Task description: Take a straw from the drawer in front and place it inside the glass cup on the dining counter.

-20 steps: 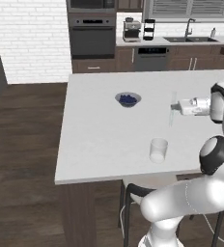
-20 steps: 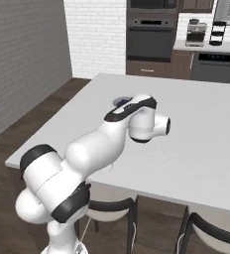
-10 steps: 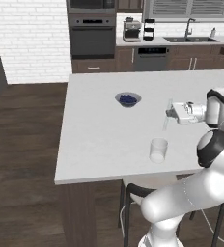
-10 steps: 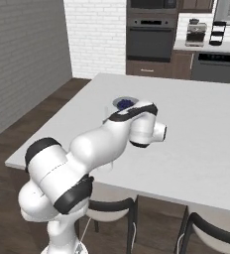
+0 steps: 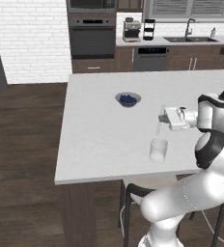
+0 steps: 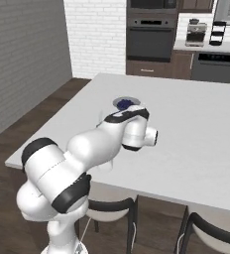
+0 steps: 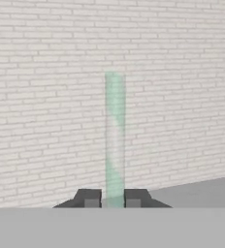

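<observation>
Since a second ago I am watching the two-finger claw (image 5: pixel 162 118) drifting left across the white rectangular dining counter (image 5: pixel 99 135), closer to the small clear cylindrical glass cup (image 5: pixel 158 150). The claw is clamping the thin, pale, greenish translucent straw (image 7: pixel 114 138) between its dark finger tips (image 7: pixel 88 198), around its middle; the straw is rising straight ahead of the claw toward a white brick wall (image 7: pixel 46 97). The glass cup is standing on the smooth counter just below and slightly left of the claw. A grey bowl of blue berries (image 5: pixel 128 99) is sitting further left and beyond it. In the right base view the white arm (image 6: pixel 112 144) is hiding the claw, and the berry bowl is partly covered.
</observation>
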Motion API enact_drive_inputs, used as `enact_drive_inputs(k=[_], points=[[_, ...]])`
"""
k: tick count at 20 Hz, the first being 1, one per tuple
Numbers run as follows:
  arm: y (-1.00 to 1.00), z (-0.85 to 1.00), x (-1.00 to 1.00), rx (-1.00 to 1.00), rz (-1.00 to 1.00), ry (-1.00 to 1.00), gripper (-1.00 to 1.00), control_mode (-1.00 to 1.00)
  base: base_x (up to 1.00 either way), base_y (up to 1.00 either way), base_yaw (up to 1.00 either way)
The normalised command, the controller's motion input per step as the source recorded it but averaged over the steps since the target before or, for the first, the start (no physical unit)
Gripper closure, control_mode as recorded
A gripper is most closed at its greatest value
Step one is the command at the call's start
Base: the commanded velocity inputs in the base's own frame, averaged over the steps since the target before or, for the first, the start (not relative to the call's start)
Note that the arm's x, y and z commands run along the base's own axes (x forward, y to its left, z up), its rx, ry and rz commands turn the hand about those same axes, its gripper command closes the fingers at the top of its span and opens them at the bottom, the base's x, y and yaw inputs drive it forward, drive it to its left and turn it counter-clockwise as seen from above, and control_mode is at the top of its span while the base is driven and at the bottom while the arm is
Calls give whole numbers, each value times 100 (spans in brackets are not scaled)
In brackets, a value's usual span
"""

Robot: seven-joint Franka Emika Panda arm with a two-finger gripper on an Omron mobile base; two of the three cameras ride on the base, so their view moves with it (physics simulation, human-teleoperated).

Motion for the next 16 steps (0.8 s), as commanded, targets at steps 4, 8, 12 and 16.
enact_drive_inputs(k=[4,8,12,16], points=[[0,-22,1,0,0,0,100,-100,0,0,0],[0,-31,10,0,0,0,100,-100,0,0,0],[0,-39,0,0,0,0,100,-100,0,0,0],[-3,-15,2,0,0,0,100,-100,0,0,0]])
